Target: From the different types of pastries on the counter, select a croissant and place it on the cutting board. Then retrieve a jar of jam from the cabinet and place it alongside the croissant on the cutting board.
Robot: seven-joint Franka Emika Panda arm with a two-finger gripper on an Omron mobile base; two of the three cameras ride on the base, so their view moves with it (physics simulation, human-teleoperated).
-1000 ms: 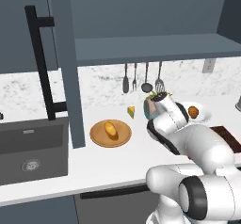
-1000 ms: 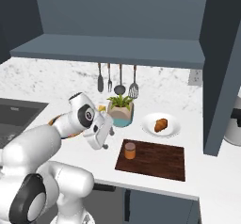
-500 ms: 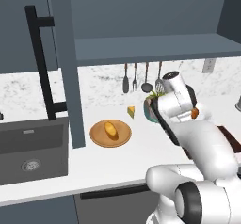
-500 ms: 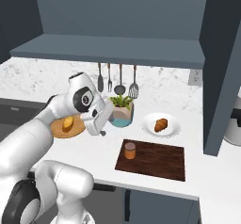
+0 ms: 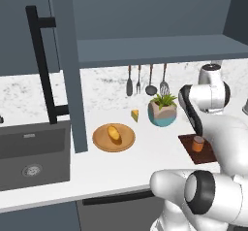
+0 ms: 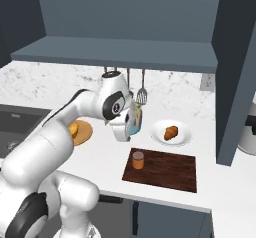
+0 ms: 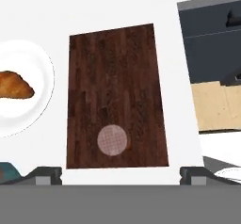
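Left base view: jar on the board already, roll on wooden plate.
Right base view: croissant sits on its white plate, off the board. Hand view: gripper wide open, empty above the jar. Next, I'd say: fetch croissant.

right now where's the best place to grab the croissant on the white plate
Probably from straight above, open gripper closing across the croissant at its thick middle. It lies flat and alone on the shallow white plate, long axis sideways in the hand view, tapered ends, so fingers should straddle its narrow width.
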